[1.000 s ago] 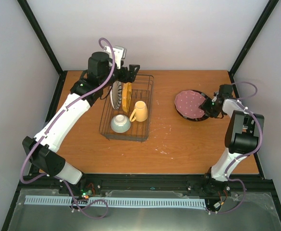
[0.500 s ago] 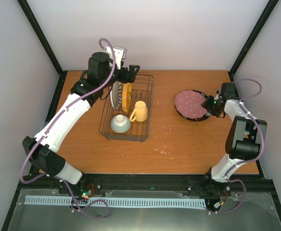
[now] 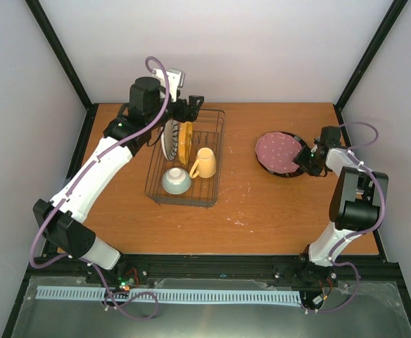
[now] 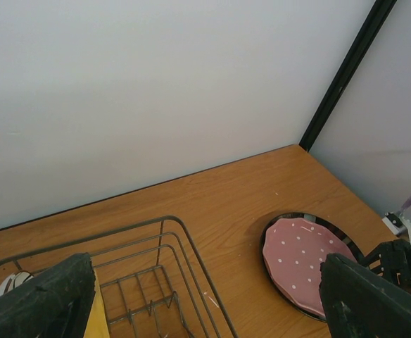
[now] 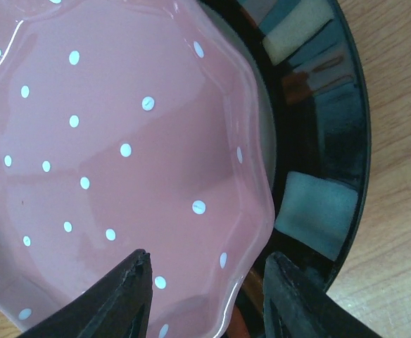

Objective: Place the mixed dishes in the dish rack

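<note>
Our right gripper (image 5: pixel 207 259) is half spread. One finger sits over the pink plate (image 5: pixel 107 141) and the other over the dark-rimmed plate (image 5: pixel 332 127) beneath it. The pink rim lies between them, with nothing pinched yet. Our left gripper (image 4: pixel 205 282) hangs wide open and empty above the far end of the dish rack (image 3: pixel 220 151), well apart from that stack.

The rack holds the striped plate (image 3: pixel 167 139) and the orange-yellow plate (image 3: pixel 185 141) upright, plus the yellow mug (image 3: pixel 205 163) and the small bowl (image 3: pixel 176 180).

Our biggest worry is that closing here catches both plates at once. Next, we could lift the pink one by its thin glossy edge, so that it tips and slides out. A lesser risk is a finger dragging on the dark plate and shoving the stack across the table (image 3: pixel 262 218).
</note>
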`<state>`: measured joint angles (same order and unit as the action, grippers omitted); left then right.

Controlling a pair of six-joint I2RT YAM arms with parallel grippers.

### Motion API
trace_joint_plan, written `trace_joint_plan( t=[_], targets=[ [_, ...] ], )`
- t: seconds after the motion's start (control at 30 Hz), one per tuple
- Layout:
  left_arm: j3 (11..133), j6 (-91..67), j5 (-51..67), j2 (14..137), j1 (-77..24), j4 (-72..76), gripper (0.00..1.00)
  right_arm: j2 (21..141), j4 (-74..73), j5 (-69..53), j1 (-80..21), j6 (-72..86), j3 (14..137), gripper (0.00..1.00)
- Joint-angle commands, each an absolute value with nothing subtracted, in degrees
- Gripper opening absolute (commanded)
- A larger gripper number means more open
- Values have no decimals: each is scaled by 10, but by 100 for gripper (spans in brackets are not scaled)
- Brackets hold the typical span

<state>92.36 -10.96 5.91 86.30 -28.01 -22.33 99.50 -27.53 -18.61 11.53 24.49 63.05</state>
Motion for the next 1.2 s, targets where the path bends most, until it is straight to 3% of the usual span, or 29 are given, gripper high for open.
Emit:
trace_joint_plan(
  t=[0.0,0.57,0.93,1.17],
  targets=[
    [923,-99,55,851,-276,-218,87,1007,-271,-178,114,239,629,44],
    [918,-98,46,855,-276,-219,87,1067,-243,-185,104,242,618,40],
    [921,-94,37,854,-276,-222,87,1084,-230,-200,93,246,616,3],
    [922,-96,49,865,-276,-222,86,1060,-217,-217,92,254,604,3]
  ],
)
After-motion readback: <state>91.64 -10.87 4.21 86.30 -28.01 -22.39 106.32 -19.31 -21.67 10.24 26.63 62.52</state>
